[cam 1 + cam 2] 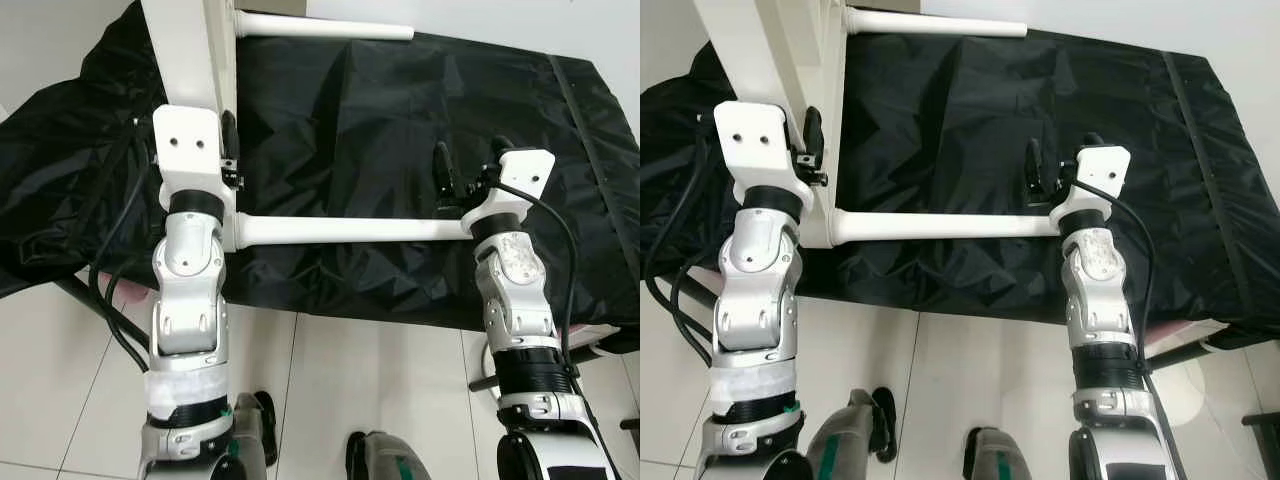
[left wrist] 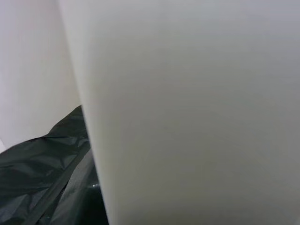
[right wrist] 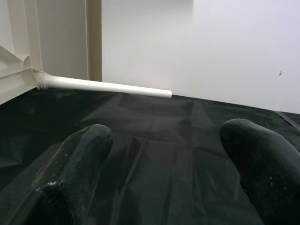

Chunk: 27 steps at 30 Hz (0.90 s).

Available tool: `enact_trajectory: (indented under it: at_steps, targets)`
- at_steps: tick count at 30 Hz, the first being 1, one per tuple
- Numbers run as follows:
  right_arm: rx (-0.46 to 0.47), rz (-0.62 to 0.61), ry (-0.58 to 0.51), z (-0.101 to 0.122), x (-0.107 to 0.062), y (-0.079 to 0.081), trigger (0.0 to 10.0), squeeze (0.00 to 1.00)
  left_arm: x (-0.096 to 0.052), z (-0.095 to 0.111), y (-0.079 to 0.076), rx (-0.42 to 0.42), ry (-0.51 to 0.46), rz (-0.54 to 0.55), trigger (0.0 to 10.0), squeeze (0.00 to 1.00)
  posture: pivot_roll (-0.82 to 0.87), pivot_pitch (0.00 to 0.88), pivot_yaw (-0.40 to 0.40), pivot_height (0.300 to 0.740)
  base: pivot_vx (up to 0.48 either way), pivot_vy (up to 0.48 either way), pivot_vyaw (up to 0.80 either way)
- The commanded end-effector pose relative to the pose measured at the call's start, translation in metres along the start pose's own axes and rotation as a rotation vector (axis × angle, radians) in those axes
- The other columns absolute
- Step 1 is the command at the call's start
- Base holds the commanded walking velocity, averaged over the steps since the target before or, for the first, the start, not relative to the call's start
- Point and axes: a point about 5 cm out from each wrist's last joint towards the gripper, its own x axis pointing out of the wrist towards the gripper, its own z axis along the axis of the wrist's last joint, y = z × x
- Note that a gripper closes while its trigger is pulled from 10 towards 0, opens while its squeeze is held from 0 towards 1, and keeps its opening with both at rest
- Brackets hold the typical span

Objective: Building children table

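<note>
Our left gripper (image 1: 228, 150) presses against the white tabletop (image 1: 190, 45), which stands on edge over the black cloth (image 1: 380, 110). One of its fingers lies along the panel's right face, and we cannot tell whether it is clamped or merely resting there. Seen from the left wrist, the tabletop is a pale slab hard up against the camera, with a corner of cloth beside it.

Our right gripper (image 1: 470, 165) hovers above the cloth, well to the right of the tabletop, at the free end of the near leg (image 1: 350, 230). Its fingers (image 3: 79, 154) stand apart with only cloth between them, holding nothing. The near leg runs level from the tabletop's lower corner across to our right wrist, and its tip passes just under that wrist; we cannot tell whether they touch.

A second leg (image 1: 325, 27) juts from the tabletop further back, parallel to the near one, its free end clear of both grippers. From the right wrist it lies straight ahead of the spread fingers, beyond the cloth.
</note>
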Motion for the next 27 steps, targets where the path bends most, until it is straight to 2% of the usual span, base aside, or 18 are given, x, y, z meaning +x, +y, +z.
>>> enact_trajectory:
  at_steps: [1, 6, 7, 10, 11, 15, 16, 22, 25, 27]
  targets:
    - [-0.004, -0.014, -0.007, 0.001, 0.000, -0.006, 10.0, 0.00, -0.004, 0.024, -0.008, 0.001, -0.141, -0.152, 10.0, 0.00, 0.01, 0.142, -0.011, 0.740, 0.000, 0.000, 0.00]
    - [-0.001, -0.004, -0.005, 0.000, 0.002, -0.004, 10.0, 0.00, -0.004, 0.021, -0.011, 0.022, -0.148, -0.200, 10.0, 0.00, 0.01, 0.143, -0.023, 0.740, 0.000, 0.000, 0.00]
    - [0.000, -0.001, -0.006, 0.000, 0.002, -0.003, 10.0, 0.00, -0.004, 0.023, -0.012, -0.004, -0.158, -0.208, 10.0, 0.71, 0.01, 0.142, -0.023, 0.740, 0.000, 0.000, 0.00]
    - [0.001, 0.001, -0.006, 0.000, 0.003, -0.002, 10.0, 0.00, -0.004, 0.024, -0.013, -0.025, -0.165, -0.211, 10.0, 0.71, 0.01, 0.142, -0.023, 0.740, 0.000, 0.000, 0.00]
    - [0.002, 0.003, -0.007, 0.000, 0.003, -0.002, 10.0, 0.00, -0.004, 0.024, -0.015, -0.032, -0.169, -0.226, 10.0, 1.00, 0.01, 0.141, -0.025, 0.740, 0.000, 0.000, 0.00]
    - [0.003, 0.005, -0.007, 0.000, 0.004, -0.002, 10.0, 0.00, -0.004, 0.023, -0.019, -0.006, -0.155, -0.256, 10.0, 1.00, 0.01, 0.140, -0.026, 0.740, 0.000, 0.000, 0.00]
    - [0.003, 0.007, -0.008, 0.000, 0.004, -0.002, 10.0, 0.00, -0.004, 0.022, -0.021, 0.013, -0.151, -0.270, 10.0, 0.00, 0.01, 0.140, -0.026, 0.740, 0.000, 0.000, 0.00]
    - [0.002, 0.013, -0.009, 0.000, 0.004, -0.001, 10.0, 0.00, -0.006, 0.025, -0.023, 0.066, -0.166, -0.306, 10.0, 0.00, 0.01, 0.136, -0.019, 0.740, 0.000, 0.000, 0.00]
    - [0.002, 0.013, -0.011, 0.001, 0.004, -0.001, 10.0, 0.00, -0.016, 0.021, -0.022, 0.154, -0.143, -0.268, 10.0, 0.00, 0.01, 0.134, -0.017, 0.740, 0.000, 0.000, 0.00]
    - [0.002, 0.013, -0.012, 0.001, 0.004, -0.001, 10.0, 0.00, -0.018, 0.019, -0.020, 0.177, -0.131, -0.234, 10.0, 0.00, 0.02, 0.134, -0.017, 0.740, 0.000, 0.000, 0.00]
